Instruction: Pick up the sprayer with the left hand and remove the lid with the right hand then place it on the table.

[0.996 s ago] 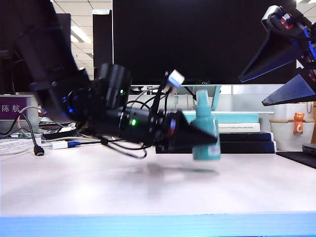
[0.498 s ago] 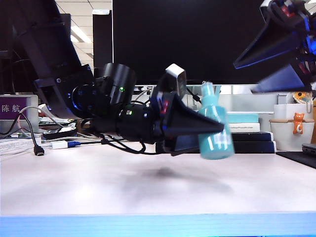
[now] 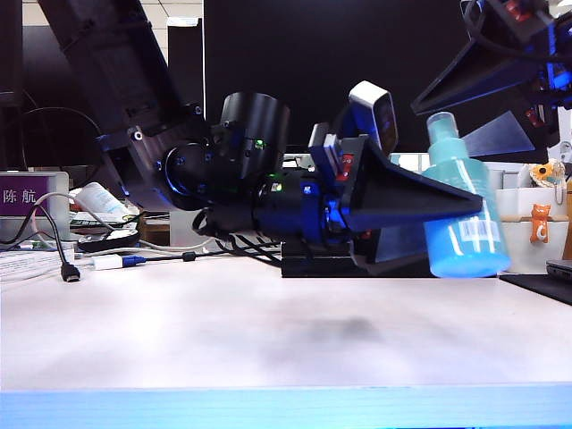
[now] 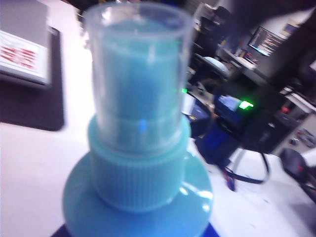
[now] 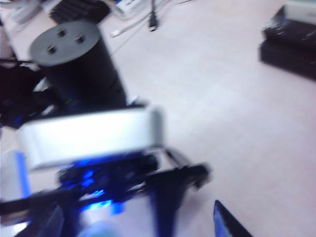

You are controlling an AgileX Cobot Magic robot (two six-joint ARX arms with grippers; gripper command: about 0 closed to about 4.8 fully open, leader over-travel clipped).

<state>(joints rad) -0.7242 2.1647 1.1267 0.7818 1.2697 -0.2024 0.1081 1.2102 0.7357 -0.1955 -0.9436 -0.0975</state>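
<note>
The wide pale whitish-pink bench (image 3: 268, 331) with its light blue front edge lies bare beneath both arms, a faint shadow on it under the lifted load. Above it the left arm, black with green indicator lights and a white block, reaches in from the left of the exterior view; its pointed black wedge-shaped left pincer (image 3: 447, 210) is clamped on the body of the small teal cylindrical plastic spray bottle (image 3: 460, 223), which hangs clear of the bench, tilted slightly, white barcode label facing the camera. The right arm, black with bluish-sheened wedge fingers, sits high at the upper right; its right pincer (image 3: 483, 112) stands apart, one finger above and one just behind the bottle's neck, holding nothing. Smallest is the tiny clear transparent plastic cap (image 4: 138, 74), seated over the teal nozzle on the ribbed collar, filling the left wrist view.

By my reading the pickup is done and the lid removal is in hand: the bottle is presented, the cap not yet gripped. The next move calls for the right pincer to come down around the cap alone, close gently above the collar, and pull along the bottle's axis while the left grip stays firm. The right wrist view is blurred, so alignment there is uncertain.
</note>
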